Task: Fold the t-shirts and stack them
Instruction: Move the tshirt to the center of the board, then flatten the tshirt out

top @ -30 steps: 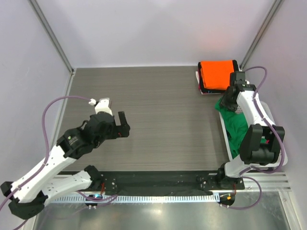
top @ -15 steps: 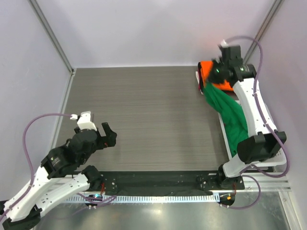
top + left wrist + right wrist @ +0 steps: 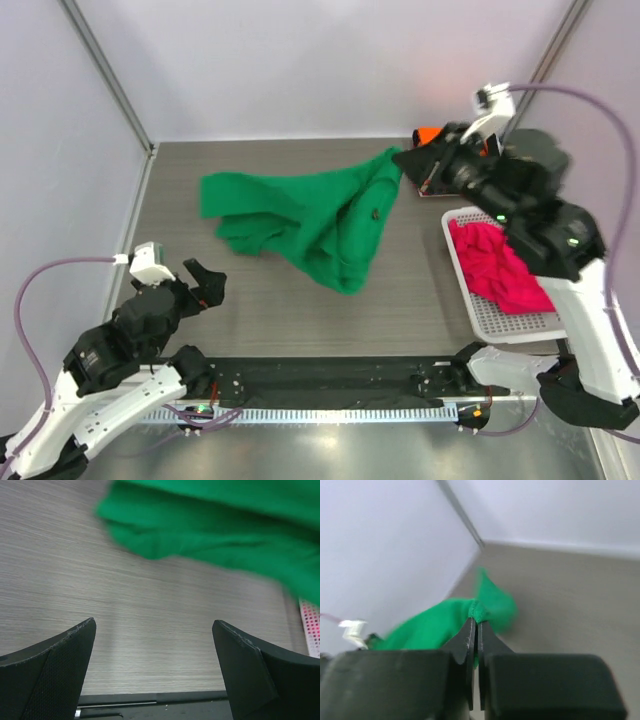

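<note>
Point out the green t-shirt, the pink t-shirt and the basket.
green t-shirt (image 3: 320,225), top view, middle of the spread cloth.
pink t-shirt (image 3: 495,265), top view, centre of the bunched heap.
basket (image 3: 505,322), top view, bare mesh at its near end.

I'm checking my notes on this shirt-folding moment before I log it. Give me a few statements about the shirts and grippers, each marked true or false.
1. The right gripper is shut on the green t-shirt. True.
2. The left gripper grips a sleeve of the green t-shirt. False: its jaws stand wide open and empty, apart from the cloth.
3. A pink t-shirt lies in the white basket. True.
4. The green t-shirt is folded into a neat square. False: it trails unfolded and rumpled across the table from the right gripper.
</note>
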